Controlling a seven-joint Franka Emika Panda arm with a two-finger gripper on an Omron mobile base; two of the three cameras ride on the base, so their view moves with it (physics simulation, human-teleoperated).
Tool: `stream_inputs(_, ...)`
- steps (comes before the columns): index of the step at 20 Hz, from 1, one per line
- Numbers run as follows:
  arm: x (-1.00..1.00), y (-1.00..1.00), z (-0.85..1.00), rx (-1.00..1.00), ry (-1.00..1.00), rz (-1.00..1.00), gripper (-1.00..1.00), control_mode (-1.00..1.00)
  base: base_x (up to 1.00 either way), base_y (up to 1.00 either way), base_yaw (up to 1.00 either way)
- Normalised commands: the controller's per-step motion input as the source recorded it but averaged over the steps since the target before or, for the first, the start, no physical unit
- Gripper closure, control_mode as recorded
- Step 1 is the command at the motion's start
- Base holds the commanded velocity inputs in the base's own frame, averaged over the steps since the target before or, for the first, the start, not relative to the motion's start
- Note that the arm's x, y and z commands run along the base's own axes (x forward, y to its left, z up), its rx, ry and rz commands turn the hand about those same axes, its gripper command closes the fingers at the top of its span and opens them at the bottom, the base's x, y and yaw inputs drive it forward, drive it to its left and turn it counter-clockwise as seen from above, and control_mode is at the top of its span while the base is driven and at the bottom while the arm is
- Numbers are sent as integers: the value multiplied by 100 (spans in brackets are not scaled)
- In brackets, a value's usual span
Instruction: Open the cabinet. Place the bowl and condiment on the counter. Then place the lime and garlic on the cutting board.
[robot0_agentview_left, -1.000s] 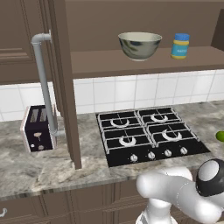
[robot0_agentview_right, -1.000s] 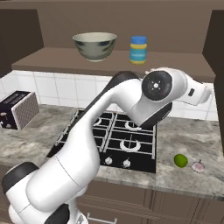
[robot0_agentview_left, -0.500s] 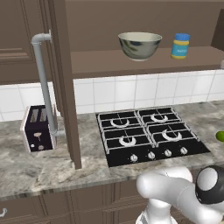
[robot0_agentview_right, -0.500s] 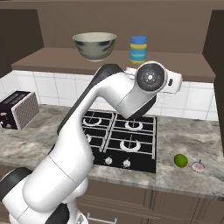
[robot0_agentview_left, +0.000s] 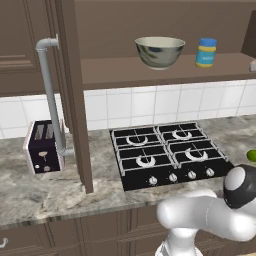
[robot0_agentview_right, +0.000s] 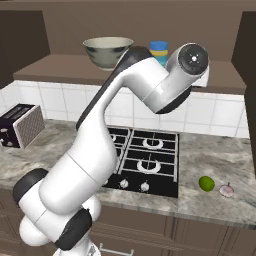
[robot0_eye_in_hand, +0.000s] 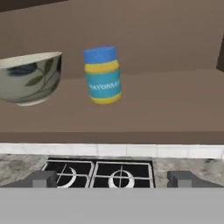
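dark brown wooden cabinet open; i've swung the released gripper toward the blue-lidded yellow condiment jar, right of the grey-green bowl.

The white arm is raised from the base in a tall arch and bent sharply at its dark elbow, the forearm being carried level. The hand is held empty with its jaws spread wide (two small dark fingertips are seen well apart), pointed straight ahead.
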Motion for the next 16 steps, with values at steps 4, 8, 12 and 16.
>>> stream_inputs(4,6,15,5,0,-2,3,-100,-100,0,0,0)
stream_inputs(8,10,42,0,0,-13,-1,-100,-100,0,0,0)
stream_inputs(12,20,71,0,0,-14,-9,-100,-100,0,0,0)
stream_inputs(16,19,72,0,0,-12,-15,-100,-100,0,0,0)
